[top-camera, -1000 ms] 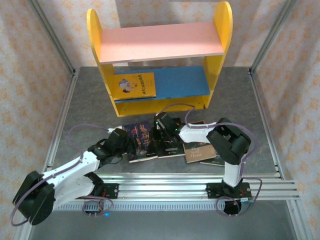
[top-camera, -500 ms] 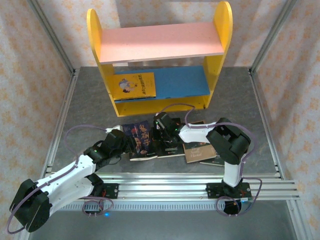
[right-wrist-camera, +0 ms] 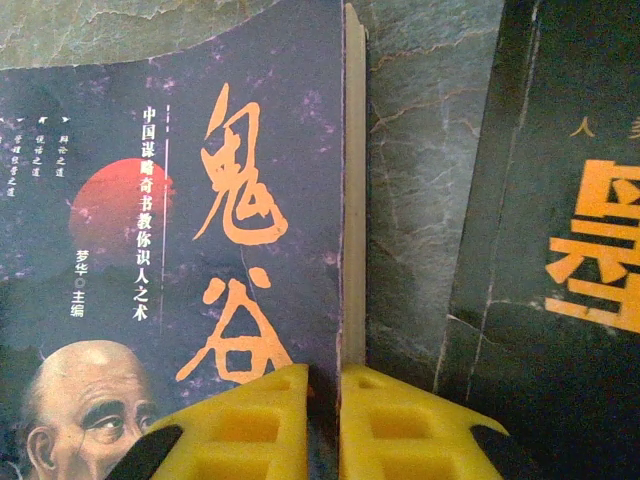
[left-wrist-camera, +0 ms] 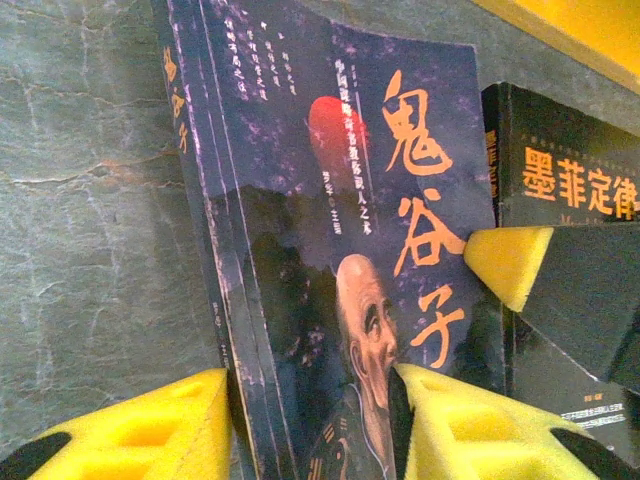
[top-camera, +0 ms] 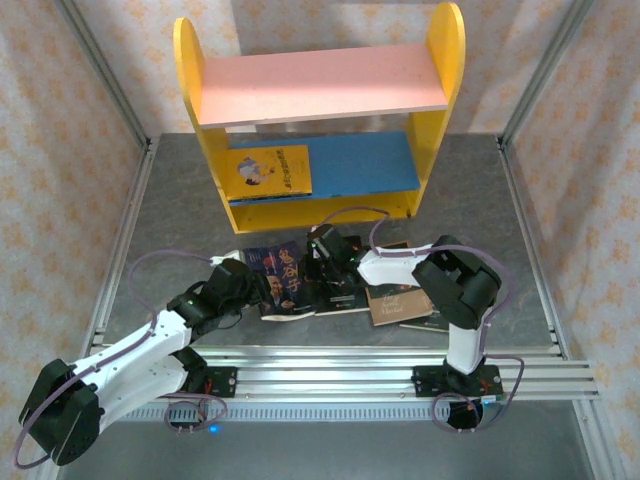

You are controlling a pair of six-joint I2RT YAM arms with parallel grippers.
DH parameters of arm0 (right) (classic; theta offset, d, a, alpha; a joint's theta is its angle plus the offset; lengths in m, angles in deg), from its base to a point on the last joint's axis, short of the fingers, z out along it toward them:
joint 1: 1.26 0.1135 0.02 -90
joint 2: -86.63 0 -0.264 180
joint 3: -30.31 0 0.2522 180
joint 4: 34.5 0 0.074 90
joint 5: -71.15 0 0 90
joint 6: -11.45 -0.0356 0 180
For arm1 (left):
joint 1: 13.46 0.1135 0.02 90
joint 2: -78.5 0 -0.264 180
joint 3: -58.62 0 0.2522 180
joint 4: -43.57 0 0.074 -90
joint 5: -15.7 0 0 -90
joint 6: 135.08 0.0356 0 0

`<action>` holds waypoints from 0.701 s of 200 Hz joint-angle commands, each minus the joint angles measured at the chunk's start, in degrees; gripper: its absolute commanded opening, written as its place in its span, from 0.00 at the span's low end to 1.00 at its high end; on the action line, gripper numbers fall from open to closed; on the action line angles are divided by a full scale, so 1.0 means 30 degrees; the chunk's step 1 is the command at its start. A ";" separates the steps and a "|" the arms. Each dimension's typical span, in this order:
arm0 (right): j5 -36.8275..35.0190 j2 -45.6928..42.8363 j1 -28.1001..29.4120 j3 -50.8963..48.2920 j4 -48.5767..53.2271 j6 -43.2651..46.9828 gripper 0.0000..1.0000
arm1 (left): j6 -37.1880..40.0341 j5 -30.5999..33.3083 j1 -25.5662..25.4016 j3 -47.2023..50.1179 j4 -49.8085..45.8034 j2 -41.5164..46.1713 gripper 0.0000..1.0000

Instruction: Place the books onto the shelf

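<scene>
Left wrist view: the dark portrait book [left-wrist-camera: 330, 250] lies cover up on the counter [left-wrist-camera: 90, 200], in front of the shelf [top-camera: 320, 85] and apart from it. The left gripper [left-wrist-camera: 310, 430] stands part open astride the near spine corner, one pad outside the spine and one on the cover; whether it grips yet I cannot tell. The right gripper [right-wrist-camera: 325, 420], jaws together, bears on the fore-edge, probably pinning the book so the left can work under the spine. The book's long axis runs from the arms toward the shelf, slightly skewed, title head shelfward, spine to the left. A yellow cartoon book [top-camera: 268, 170] lies on the blue lower board [top-camera: 360, 165].
</scene>
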 commanded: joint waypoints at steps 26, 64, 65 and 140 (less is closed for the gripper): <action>0.1925 0.2071 0.1372 -0.0237 0.0007 -0.0194 0.13 | -0.0406 -0.2779 -0.0288 -0.0399 0.4221 0.0259 0.39; 0.1955 0.2037 0.1392 -0.0336 -0.0051 -0.0181 0.13 | -0.0433 -0.2528 -0.0289 -0.0662 0.3592 0.0182 0.38; 0.1969 0.2045 0.1397 -0.0336 -0.0051 -0.0174 0.13 | -0.0433 -0.2509 -0.0289 -0.0663 0.3581 0.0188 0.38; 0.2185 0.2243 0.1401 -0.0212 -0.0143 -0.0184 0.13 | -0.0774 -0.2900 -0.0288 -0.0634 0.4801 0.0080 0.35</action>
